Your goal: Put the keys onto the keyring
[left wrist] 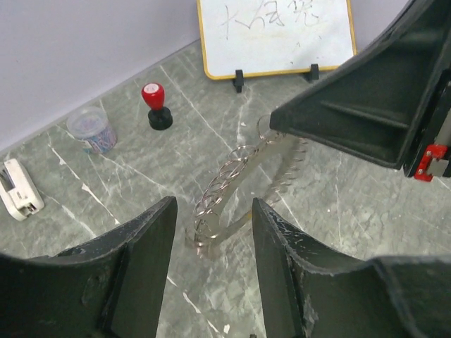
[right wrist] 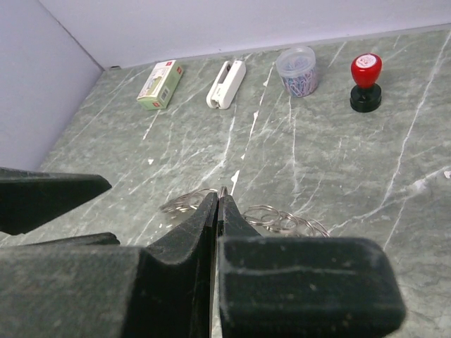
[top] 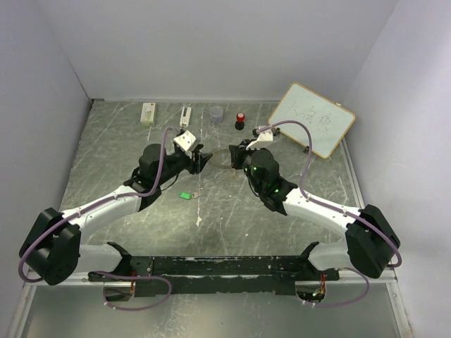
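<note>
Silver and ridged, the keyring [left wrist: 218,184] is slanting over the middle of the surface [top: 106,155], your right gripper [right wrist: 217,201] clenching its far rim. Your left gripper [left wrist: 213,205] is hovering released, jaws flanking the near end. You are likely fetching the green key next: be closing squarely on it, not twisting. The green key [top: 185,195] is lying near-left.

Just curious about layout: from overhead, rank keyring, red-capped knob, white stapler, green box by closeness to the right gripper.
1. keyring, pinched by right gripper
2. red-capped knob, just beyond
3. white stapler, back left
4. green box, farthest left
</note>
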{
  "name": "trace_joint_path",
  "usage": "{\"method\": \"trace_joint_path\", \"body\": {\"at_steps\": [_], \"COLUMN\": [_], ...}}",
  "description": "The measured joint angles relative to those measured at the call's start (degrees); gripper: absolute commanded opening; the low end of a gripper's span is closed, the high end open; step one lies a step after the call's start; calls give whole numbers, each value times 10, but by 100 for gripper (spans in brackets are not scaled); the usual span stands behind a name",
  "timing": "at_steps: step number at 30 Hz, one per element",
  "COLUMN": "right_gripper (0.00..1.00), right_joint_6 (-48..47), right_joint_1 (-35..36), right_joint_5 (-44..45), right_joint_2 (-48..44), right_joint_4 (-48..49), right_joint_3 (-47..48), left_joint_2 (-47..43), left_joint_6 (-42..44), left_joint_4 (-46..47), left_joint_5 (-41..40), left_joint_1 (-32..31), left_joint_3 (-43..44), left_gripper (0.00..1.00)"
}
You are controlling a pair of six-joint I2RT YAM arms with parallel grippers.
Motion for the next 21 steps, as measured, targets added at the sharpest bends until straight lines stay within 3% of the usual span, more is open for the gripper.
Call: {"method": "trace_joint_path", "body": {"at_steps": [13,21], "right_gripper": [0,0], "right_joint_6": [3,3], "right_joint_1": [0,-2], "right_joint_5": [-5,-14], "right_joint_2": [-3,-4], "right_joint_4": [-12,-21], "right_joint_3": [13,19], "left_joint_2": [-31,-54], "left_joint_6": [-50,-101], "left_joint_4": [-23,-101], "left_joint_5": [1,-4], "left_joint_1": [0,-1], "left_joint_3": [-76,-124], "left_gripper": [56,56]}}
